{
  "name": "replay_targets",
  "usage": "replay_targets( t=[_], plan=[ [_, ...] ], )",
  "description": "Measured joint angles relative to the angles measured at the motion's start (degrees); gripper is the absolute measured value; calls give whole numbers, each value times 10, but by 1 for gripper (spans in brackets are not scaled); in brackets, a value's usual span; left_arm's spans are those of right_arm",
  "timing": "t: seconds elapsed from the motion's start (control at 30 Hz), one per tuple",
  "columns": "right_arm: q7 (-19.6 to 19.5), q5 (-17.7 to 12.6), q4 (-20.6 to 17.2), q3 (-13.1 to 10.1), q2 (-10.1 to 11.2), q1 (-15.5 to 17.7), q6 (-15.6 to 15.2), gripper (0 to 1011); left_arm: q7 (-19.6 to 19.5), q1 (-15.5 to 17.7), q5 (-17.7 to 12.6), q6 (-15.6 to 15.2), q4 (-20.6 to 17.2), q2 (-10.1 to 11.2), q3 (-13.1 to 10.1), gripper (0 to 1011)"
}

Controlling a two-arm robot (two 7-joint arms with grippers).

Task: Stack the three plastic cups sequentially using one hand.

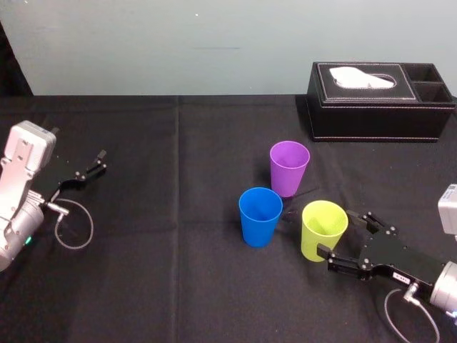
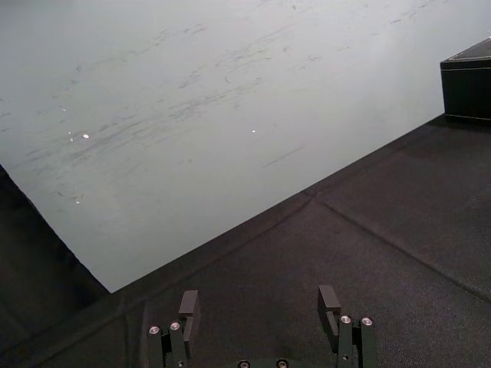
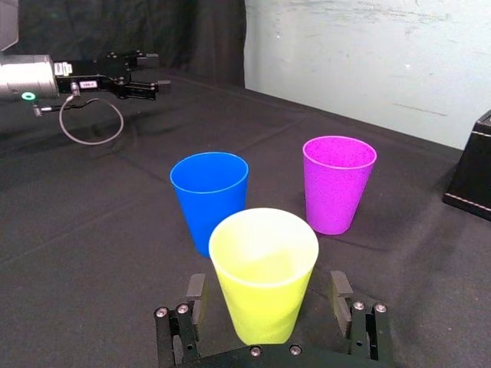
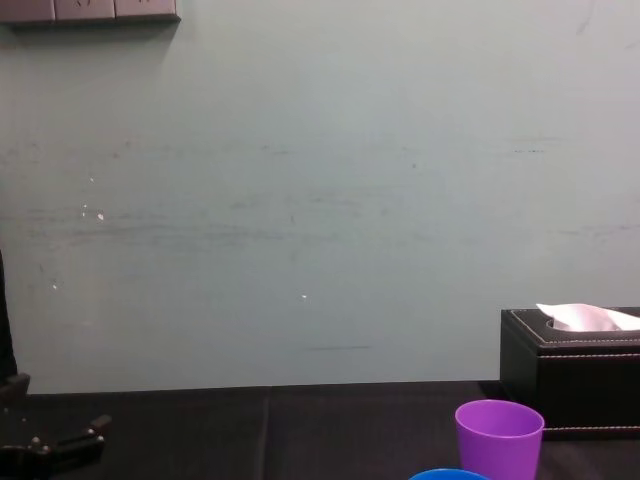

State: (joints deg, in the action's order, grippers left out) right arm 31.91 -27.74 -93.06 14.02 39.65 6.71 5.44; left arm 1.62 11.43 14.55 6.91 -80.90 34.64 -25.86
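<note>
Yellow-green cup (image 1: 319,239) stands between the parted jaws of the right gripper (image 1: 337,234), low over the tabletop, right of its middle; left gripper (image 1: 96,164), also parted, sits at the left edge.

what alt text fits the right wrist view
The right gripper, open, straddles an upright yellow-green tapered plastic cup on a black cloth without touching it. A blue plastic cup and a purple plastic cup stand beyond, the left gripper farther off.

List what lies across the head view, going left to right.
The left gripper, parked and open → blue cup → purple cup → yellow-green cup, standing between the open jaws of the right gripper.
</note>
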Motion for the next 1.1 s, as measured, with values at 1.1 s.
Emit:
replay_targets(
  t=[1.1],
  plan=[
    [-11,18,18,17,-27,-33,-15,930,0,0,0,0,0,0,0,1011]
  ],
)
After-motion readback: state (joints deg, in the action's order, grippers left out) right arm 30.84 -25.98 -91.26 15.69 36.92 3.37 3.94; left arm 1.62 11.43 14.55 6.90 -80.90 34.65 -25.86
